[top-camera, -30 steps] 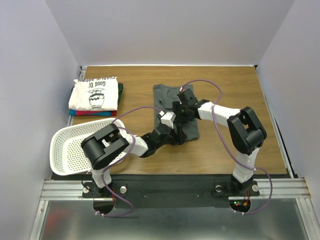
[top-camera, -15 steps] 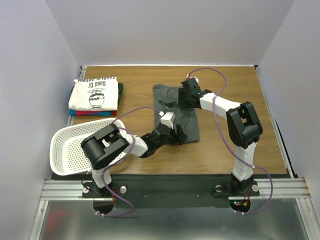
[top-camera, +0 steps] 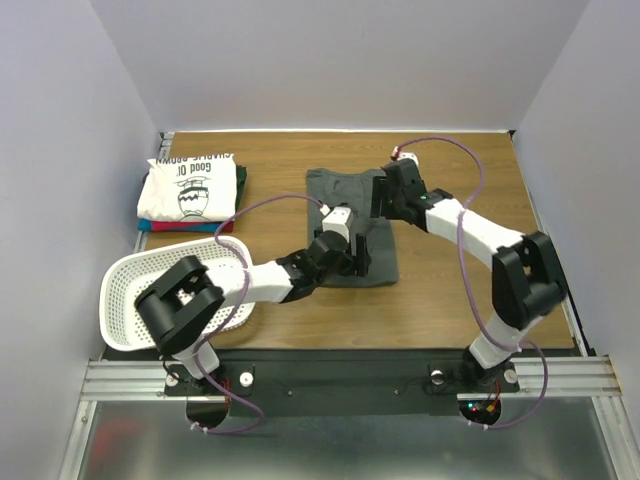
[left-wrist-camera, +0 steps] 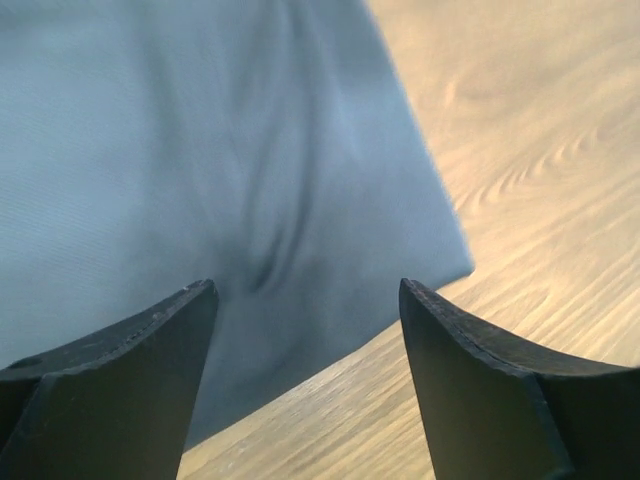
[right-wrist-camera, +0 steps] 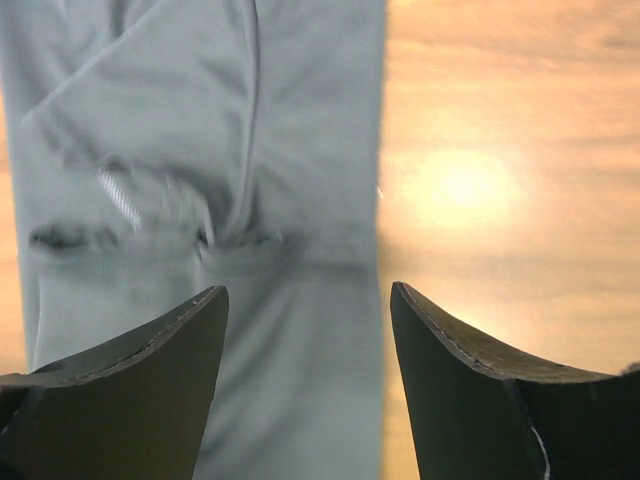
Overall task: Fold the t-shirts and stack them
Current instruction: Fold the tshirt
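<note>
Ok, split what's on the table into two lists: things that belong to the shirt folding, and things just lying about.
Belongs to the job:
- dark grey t-shirt, laid out in the middle
- white printed t-shirt, folded, topping the far-left stack
- red, blue and dark green folded shirts under it

Just lying about:
- white perforated basket, near left
</note>
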### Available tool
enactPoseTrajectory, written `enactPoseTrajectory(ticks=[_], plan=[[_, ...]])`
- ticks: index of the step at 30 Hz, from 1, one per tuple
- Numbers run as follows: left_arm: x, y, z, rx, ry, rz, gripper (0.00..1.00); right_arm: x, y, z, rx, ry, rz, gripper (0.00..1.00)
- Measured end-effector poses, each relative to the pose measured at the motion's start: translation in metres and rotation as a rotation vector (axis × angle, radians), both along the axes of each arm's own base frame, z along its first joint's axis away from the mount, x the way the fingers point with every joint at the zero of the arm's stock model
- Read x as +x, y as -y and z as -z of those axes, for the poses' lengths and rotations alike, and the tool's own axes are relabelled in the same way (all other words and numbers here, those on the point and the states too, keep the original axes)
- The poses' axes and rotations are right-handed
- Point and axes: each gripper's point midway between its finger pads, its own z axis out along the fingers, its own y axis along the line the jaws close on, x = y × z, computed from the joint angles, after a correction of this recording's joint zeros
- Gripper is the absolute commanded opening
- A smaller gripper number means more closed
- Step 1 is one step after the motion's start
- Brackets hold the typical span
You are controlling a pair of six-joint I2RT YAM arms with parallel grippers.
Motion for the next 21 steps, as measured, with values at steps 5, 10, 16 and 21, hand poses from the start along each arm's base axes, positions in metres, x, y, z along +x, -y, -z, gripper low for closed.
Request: enactPoseTrajectory(ticks=[5, 10, 16, 21], plan=[[0.023, -0.025, -0.057, -0.043, 0.062, -0.124, 0.89, -0.039, 0.009, -0.015, 0.055, 0.015, -0.031, 0.72], [0.051, -0.094, -0.047, -0.042, 0.024, -0.305, 0.88, -0.080, 0.011, 0.012, 0.107, -0.079, -0.064, 0.72], [0.014, -0.130, 0.026, 0.062, -0.146, -0.314, 0.88, -0.121, 0.019, 0.053, 0.117, -0.207, -0.060, 0.72], [0.001, -0.127, 0.030, 0.026, -0.186, -0.286, 0.87, -0.140, 0.021, 0.062, 0.152, -0.247, -0.054, 0.72]])
